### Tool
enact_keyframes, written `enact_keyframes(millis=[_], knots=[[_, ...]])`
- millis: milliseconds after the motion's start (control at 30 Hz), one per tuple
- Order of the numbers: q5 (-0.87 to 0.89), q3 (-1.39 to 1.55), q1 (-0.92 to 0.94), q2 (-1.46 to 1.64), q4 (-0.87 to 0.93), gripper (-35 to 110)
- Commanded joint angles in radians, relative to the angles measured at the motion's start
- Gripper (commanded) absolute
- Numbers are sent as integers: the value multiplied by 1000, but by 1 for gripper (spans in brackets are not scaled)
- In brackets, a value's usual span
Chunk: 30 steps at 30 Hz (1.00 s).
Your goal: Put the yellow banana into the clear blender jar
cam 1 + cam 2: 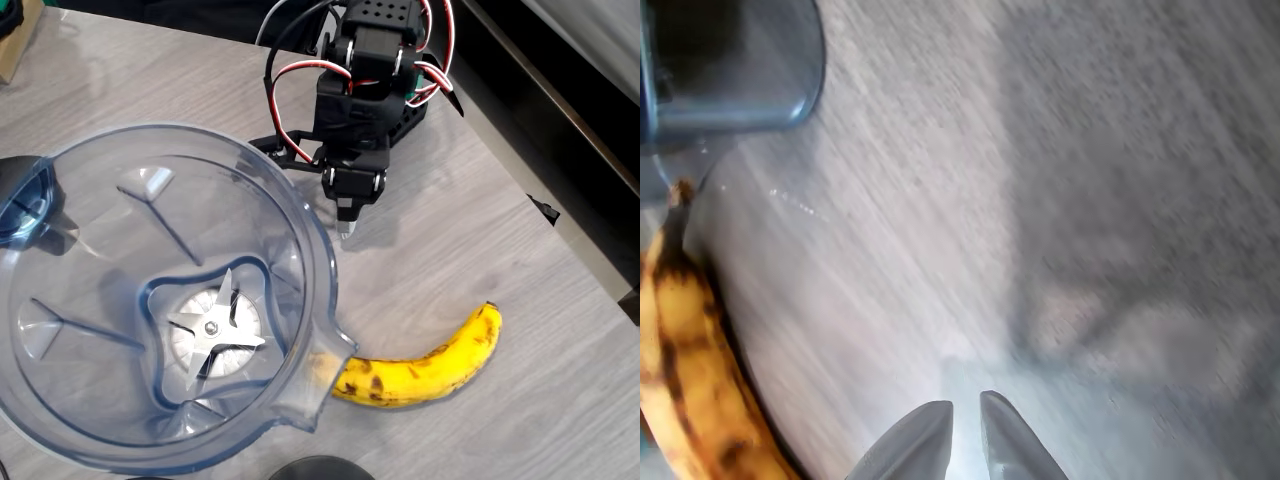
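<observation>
One banana (425,365) on table beside jar (150,300); gripper (347,228) apart, nearly closed.

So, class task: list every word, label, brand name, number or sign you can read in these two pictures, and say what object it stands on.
None can be read: the clear blender jar, yellow banana, gripper and wooden table carry no legible text in the overhead or wrist view.
</observation>
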Motion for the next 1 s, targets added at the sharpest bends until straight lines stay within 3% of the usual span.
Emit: enact_keyframes(millis=[0,167,300,367,600,733,833,967], knots=[[-12,11,-143,32,3,0],[-87,11,-460,41,-12,0],[-89,11,-574,69,-26,0],[-41,11,-580,69,-69,0],[-201,-69,-445,-25,-396,0],[-186,-451,-439,-640,-482,0],[-169,-879,-431,-1152,-345,0],[-130,-1244,-425,-1529,-229,0]])
